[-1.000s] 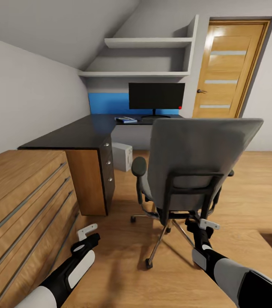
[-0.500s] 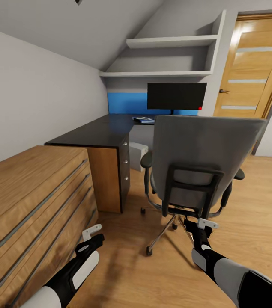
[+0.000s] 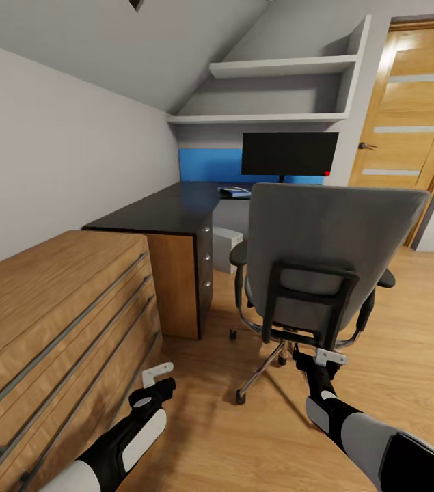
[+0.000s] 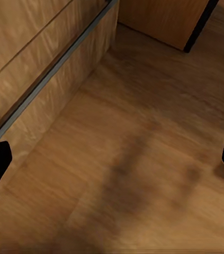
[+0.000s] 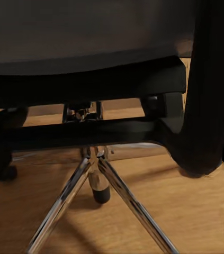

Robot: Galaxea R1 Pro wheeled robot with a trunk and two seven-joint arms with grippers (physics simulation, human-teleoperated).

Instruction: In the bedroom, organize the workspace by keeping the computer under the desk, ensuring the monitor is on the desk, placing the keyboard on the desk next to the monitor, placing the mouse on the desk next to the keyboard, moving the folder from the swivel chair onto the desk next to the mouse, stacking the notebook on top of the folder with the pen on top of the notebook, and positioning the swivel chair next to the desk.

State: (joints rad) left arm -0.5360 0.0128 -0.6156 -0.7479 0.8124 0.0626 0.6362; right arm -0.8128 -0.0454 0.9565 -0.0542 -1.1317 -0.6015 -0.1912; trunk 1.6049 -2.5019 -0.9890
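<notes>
From the head, the chair (image 3: pixel 326 253) stands just ahead of the right gripper (image 3: pixel 320 360), backrest hiding the seat; monitor (image 3: pixel 290 153) and folder (image 3: pixel 236 193) sit on the tabletop (image 3: pixel 165 208). The left wrist shows spread jaws over floor (image 4: pixel 143 159) near a wooden drawer unit (image 4: pixel 32 69), which the arm could scrape. The right wrist looks under the chair at its chrome base (image 5: pixel 98 185), jaw state unclear; a bump could roll it off course.

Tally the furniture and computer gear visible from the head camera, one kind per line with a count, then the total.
Desk: 1
Swivel chair: 1
Wooden drawer unit: 1
Wall shelves: 2
Monitor: 1
Computer tower: 1
Total: 7
</notes>
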